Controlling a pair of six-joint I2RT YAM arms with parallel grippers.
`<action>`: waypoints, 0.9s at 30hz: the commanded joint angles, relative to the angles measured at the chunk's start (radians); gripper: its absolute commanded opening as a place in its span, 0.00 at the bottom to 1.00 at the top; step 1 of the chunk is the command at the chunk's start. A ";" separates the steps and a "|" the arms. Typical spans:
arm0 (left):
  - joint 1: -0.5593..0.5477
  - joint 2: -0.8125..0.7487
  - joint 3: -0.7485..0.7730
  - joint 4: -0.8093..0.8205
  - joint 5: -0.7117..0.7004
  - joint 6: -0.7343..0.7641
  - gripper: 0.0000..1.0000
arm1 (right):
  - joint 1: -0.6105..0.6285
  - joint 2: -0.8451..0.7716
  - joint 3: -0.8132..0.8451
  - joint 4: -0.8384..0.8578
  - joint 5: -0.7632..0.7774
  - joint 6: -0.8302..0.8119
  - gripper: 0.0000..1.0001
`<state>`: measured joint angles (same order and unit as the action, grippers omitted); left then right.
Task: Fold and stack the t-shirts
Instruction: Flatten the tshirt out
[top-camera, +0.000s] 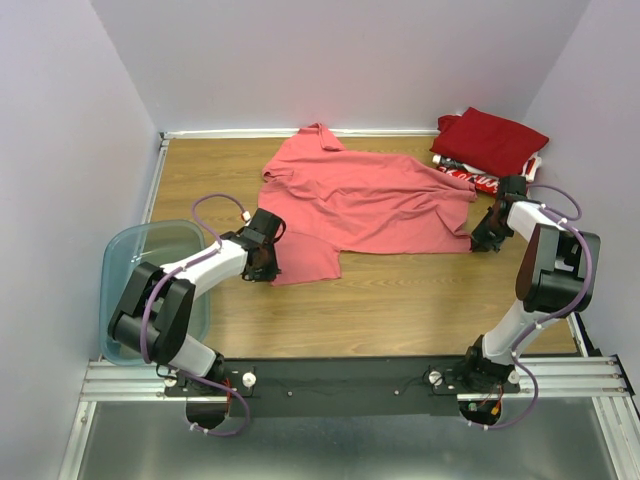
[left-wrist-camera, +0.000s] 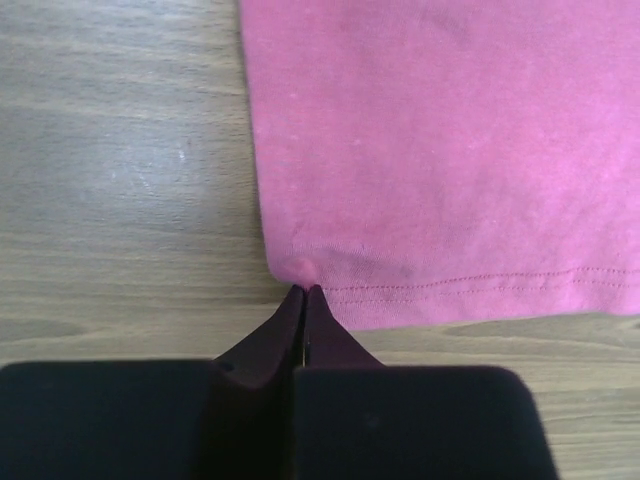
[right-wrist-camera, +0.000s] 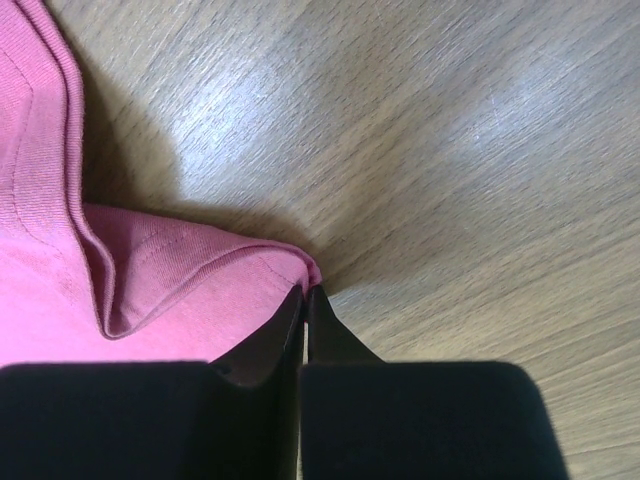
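Observation:
The salmon-pink t-shirt (top-camera: 365, 200) lies spread on the wooden table, collar toward the left. My left gripper (top-camera: 262, 264) is shut on the corner of its near sleeve's cuff (left-wrist-camera: 300, 268), and the cloth bunches at the closed tips (left-wrist-camera: 303, 291). My right gripper (top-camera: 479, 240) is shut on the shirt's right corner (right-wrist-camera: 250, 265), with its tips (right-wrist-camera: 308, 291) pinching the folded edge. Both corners stay low at the table. The dark red t-shirt (top-camera: 497, 138) lies folded at the back right on top of the red t-shirt with white print (top-camera: 470, 177).
The translucent blue-grey bin (top-camera: 138, 262) stands at the left edge beside my left arm. White walls close the table on the left, back and right. Bare wood (top-camera: 400, 300) lies between the pink shirt and the arm bases.

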<state>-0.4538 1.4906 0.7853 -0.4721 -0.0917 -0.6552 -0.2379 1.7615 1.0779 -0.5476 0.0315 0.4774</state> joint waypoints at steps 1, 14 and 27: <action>-0.002 0.031 -0.049 0.024 0.035 0.011 0.00 | -0.009 -0.005 -0.026 0.000 0.022 -0.011 0.05; -0.002 -0.121 0.020 -0.078 0.052 0.046 0.00 | -0.009 -0.192 -0.117 -0.118 0.005 -0.017 0.01; -0.003 -0.450 0.017 -0.309 0.070 -0.059 0.00 | -0.008 -0.428 -0.230 -0.279 -0.008 -0.005 0.01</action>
<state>-0.4538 1.1255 0.7929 -0.6838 -0.0513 -0.6498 -0.2379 1.3911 0.8589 -0.7498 0.0315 0.4637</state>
